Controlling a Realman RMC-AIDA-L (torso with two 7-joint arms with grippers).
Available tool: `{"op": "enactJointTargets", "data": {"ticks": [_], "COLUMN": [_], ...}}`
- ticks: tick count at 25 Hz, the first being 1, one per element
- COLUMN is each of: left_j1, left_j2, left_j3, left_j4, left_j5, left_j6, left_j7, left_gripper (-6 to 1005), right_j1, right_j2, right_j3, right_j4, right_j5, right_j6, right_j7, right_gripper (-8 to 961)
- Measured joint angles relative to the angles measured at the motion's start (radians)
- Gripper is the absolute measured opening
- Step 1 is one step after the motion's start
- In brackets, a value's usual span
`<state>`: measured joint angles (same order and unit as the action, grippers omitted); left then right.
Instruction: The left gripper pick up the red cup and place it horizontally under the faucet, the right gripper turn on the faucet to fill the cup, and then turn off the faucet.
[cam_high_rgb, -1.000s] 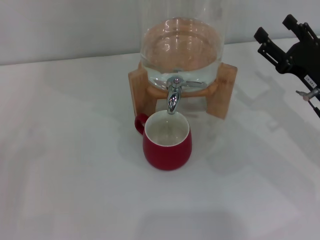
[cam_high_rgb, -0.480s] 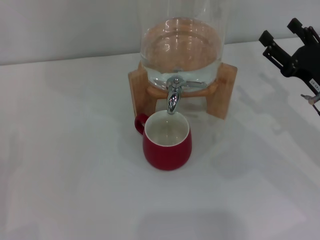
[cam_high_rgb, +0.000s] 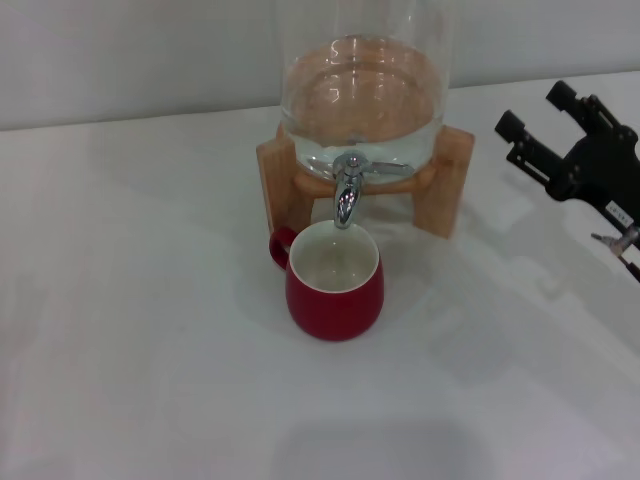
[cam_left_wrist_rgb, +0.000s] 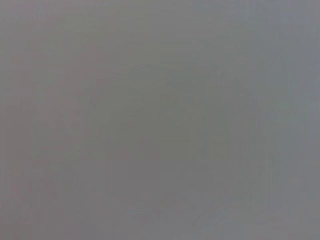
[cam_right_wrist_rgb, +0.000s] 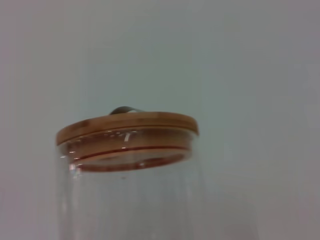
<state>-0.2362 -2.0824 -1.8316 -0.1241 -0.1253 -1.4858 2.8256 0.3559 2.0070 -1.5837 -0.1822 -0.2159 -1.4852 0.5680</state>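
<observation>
Your red cup (cam_high_rgb: 334, 283) already stands upright on the counter (cam_high_rgb: 140, 300), directly in front of the glass dispenser (cam_high_rgb: 362, 95), its open mouth just below the spout of the faucet (cam_high_rgb: 346, 192) and its handle turned to the dispenser's left side. The inside looks white and I cannot tell whether any water is in it.

The right gripper (cam_high_rgb: 552, 133) hangs well off to the right of the dispenser, above the counter, its jaws spread apart and holding nothing. The left gripper is not in sight, and its wrist camera gives only flat grey.

The thing you must handle now is the faucet lever. It is small, chromed metal, stiff and likely slick, so pinch it squarely across the little handle on top of the spigot, not the spout. Expect it to turn with light force. The dispenser is glass on a wooden stand (cam_high_rgb: 448, 180), heavy with water yet fragile, so push gently and avoid shoving the stand. The cup is glazed, smooth and rigid; a knock could slide it from under the spout.
</observation>
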Motion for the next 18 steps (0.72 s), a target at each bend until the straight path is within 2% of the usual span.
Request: {"op": "enactJointTargets", "data": {"ticks": [5, 18], "left_j1": [0.002, 0.003], "left_j2": [-0.001, -0.003], "left_j3": [0.0, 0.002], "left_j4": [0.002, 0.005], "left_j5": [-0.002, -0.002], "left_j6": [0.004, 0.005], "left_j7": [0.0, 0.0], "left_gripper": [893, 892], "right_j1": [-0.016, 0.0], "right_j2": [0.0, 0.001], "right_j3": [-0.015, -0.029], "right_j4": [0.005, -0.009], "right_j5": [-0.06, -0.196], "right_j6": [-0.044, -0.059], "right_j7": [0.016, 0.083], "right_gripper": [853, 853]}}
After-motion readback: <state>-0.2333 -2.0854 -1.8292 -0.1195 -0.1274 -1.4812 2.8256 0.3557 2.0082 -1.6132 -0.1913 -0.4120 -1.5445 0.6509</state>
